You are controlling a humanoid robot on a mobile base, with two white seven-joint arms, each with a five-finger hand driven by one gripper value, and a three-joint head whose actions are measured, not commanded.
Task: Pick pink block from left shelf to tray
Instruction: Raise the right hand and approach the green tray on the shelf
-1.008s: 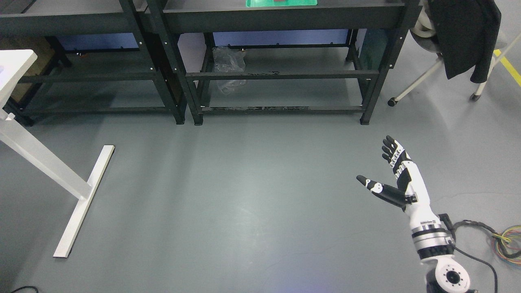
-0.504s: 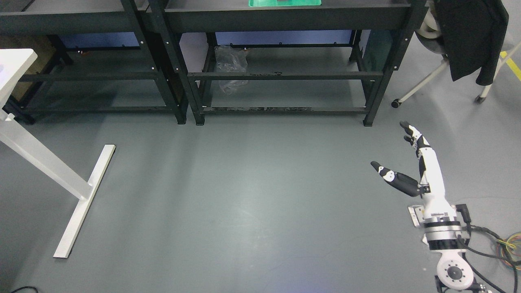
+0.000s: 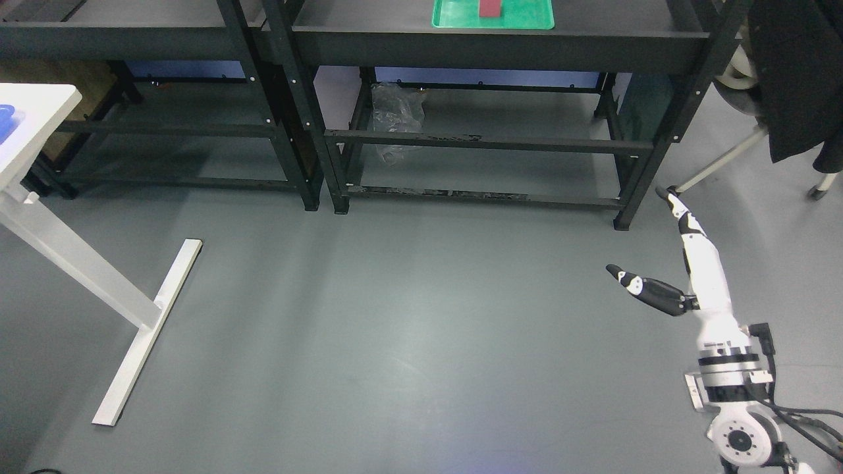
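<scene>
Nearest us, the right hand point(image 3: 698, 263) hangs over bare grey floor point(image 3: 408, 316), fingers straight, thumb spread, empty. We read no labels or writing anywhere. A white table leg point(image 3: 99, 276) stands at left. Beyond are two black shelf units point(image 3: 474, 52); on the right one sits the green tray point(image 3: 492, 16), holding a reddish-pink block point(image 3: 490, 7).
</scene>
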